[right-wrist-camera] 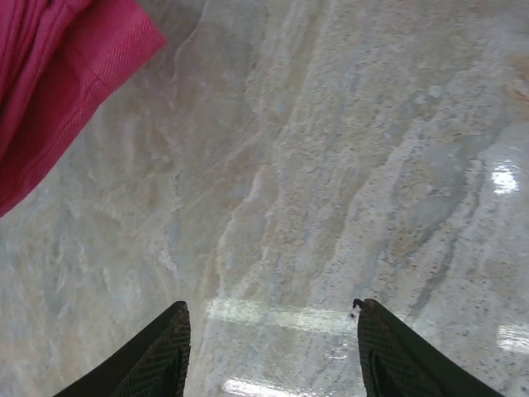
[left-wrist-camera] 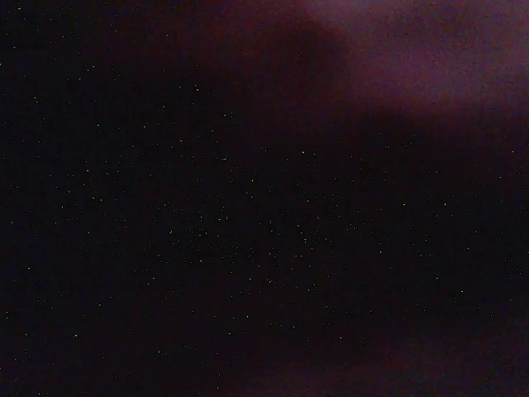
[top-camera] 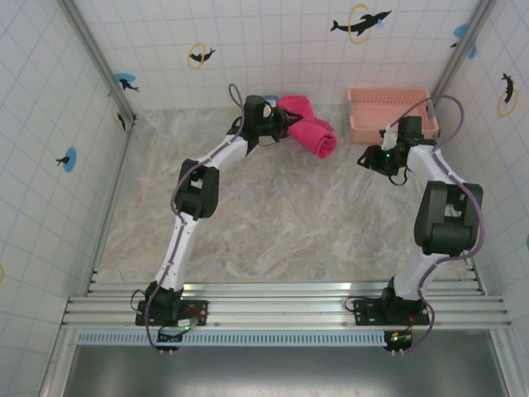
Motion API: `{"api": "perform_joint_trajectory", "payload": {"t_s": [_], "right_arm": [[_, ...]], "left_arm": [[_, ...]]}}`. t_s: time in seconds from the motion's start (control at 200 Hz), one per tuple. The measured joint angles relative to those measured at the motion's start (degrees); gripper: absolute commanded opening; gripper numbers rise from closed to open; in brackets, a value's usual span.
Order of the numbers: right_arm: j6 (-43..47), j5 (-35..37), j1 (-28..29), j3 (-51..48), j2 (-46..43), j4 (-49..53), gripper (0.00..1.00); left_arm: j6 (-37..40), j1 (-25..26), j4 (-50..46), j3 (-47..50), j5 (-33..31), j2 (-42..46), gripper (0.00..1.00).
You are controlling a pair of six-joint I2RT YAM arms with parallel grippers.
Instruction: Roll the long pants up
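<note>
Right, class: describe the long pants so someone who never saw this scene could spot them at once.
Look to the far edge of the marbled table, near the tiled back wall. Left of the pale pink basket sits a bunched bundle of cloth: the long pants. They are soft and bright magenta-red; the basket is rigid and much paler.

Soft matt cloth, fine woven texture, stitched hem: pants (top-camera: 314, 132). Smooth stone-look tabletop (top-camera: 273, 215), glossy, patches of light glare. Moulded plastic, slotted sides, slight sheen: basket (top-camera: 388, 114). Black, finely ribbed, matt fingers on right hand (right-wrist-camera: 271, 304). Brushed metal rails (top-camera: 281, 302) at near edge. Walls (top-camera: 33, 124) matt, printed tile grid.
</note>
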State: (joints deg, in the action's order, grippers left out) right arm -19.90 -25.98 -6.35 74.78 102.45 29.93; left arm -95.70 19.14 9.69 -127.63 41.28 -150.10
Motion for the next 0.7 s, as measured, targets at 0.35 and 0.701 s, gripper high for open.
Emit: {"api": "perform_joint_trajectory", "payload": {"t_s": [0.35, 0.701], "right_arm": [[-34.9, -11.5, 0.4, -23.1, 1.0, -41.6, 0.98], [-74.0, -3.6, 7.9, -23.5, 13.0, -90.8, 0.98]], "left_arm": [[-4.7, 0.7, 3.0, -1.5, -1.3, -2.1, 0.00], [-5.3, 0.7, 4.2, -1.5, -1.1, -2.1, 0.00]]}}
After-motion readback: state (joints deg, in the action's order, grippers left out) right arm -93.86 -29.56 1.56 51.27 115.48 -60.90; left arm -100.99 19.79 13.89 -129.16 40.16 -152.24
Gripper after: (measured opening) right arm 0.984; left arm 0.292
